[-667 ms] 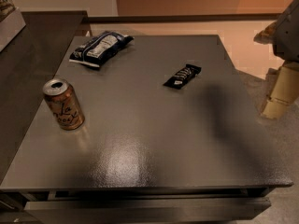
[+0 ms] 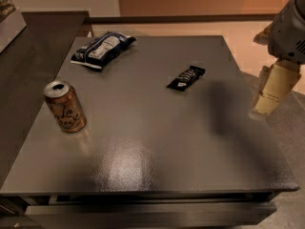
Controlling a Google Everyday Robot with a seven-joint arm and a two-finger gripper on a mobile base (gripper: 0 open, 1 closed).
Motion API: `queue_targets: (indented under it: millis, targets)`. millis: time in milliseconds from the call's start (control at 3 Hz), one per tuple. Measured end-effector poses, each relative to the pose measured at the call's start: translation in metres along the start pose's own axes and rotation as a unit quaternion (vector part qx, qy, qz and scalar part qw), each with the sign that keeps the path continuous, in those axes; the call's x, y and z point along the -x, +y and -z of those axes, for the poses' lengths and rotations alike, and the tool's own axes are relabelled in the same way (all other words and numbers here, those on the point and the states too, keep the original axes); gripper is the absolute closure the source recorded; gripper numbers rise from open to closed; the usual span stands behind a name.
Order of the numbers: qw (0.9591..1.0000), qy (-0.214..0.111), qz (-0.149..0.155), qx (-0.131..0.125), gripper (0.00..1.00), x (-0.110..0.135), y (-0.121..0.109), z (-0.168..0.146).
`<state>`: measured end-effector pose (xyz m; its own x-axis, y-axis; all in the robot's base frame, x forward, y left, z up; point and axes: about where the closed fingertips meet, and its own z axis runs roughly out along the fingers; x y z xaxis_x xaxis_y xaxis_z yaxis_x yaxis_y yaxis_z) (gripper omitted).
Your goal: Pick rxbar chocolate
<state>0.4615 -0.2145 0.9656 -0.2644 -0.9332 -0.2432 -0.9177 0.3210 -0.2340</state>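
Observation:
The rxbar chocolate (image 2: 186, 78) is a small flat black wrapper with white lettering. It lies flat on the grey table (image 2: 152, 147), right of centre towards the back. My gripper (image 2: 260, 74) hangs at the right edge of the view, above the table's right edge and to the right of the bar, well apart from it. Its cream fingers (image 2: 273, 87) stand apart and hold nothing. It casts a shadow on the table right of the bar.
An orange drink can (image 2: 65, 106) stands upright at the table's left. A dark blue-and-white crinkly snack bag (image 2: 103, 49) lies at the back left. A dark counter (image 2: 28, 46) runs along the left side. Floor shows beyond the right edge.
The gripper has shifted a little to the left, towards the table. The bar, can and bag have not moved.

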Motion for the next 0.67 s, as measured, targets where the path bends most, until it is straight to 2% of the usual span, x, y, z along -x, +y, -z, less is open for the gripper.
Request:
queue_targets:
  millis: [333,667]
  targets:
    - [0.9992,-0.026,-0.027,0.009,0.0,0.008,-0.018,-0.028]
    - [0.9965,-0.06,-0.053,0.021,0.0,0.019,-0.03,-0.063]
